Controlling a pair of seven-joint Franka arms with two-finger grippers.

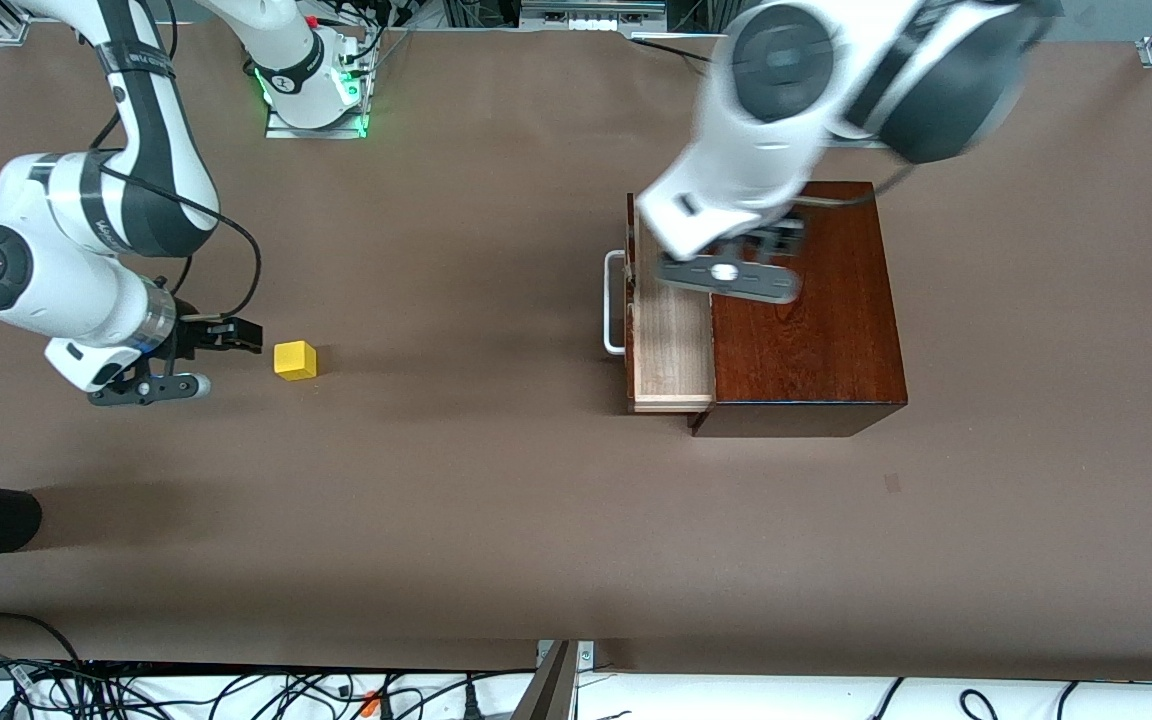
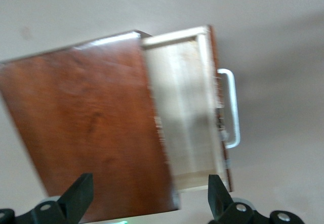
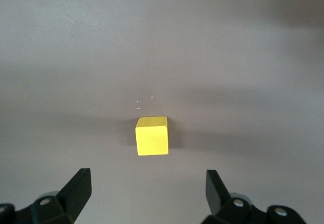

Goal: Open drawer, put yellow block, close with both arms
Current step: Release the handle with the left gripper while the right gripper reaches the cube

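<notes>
The yellow block (image 1: 295, 360) sits toward the right arm's end of the desk, just beside the spread right gripper (image 1: 204, 362). The left gripper (image 2: 152, 203) hangs unclenched over the part-open drawer (image 1: 671, 335). Small, rigid and likely light, the cube suits a pinch across two flat opposite faces.

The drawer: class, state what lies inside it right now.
The drawer is pulled out, showing only bare pale wood. The part inside the box is hidden. The yellow block sits on the table near the right gripper.

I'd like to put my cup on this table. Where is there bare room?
The brown table is bare between the yellow block and the open drawer, and along the edge nearest the front camera. It is crowded by the block, where the right gripper waits open, and over the wooden box, under the open left gripper.
</notes>
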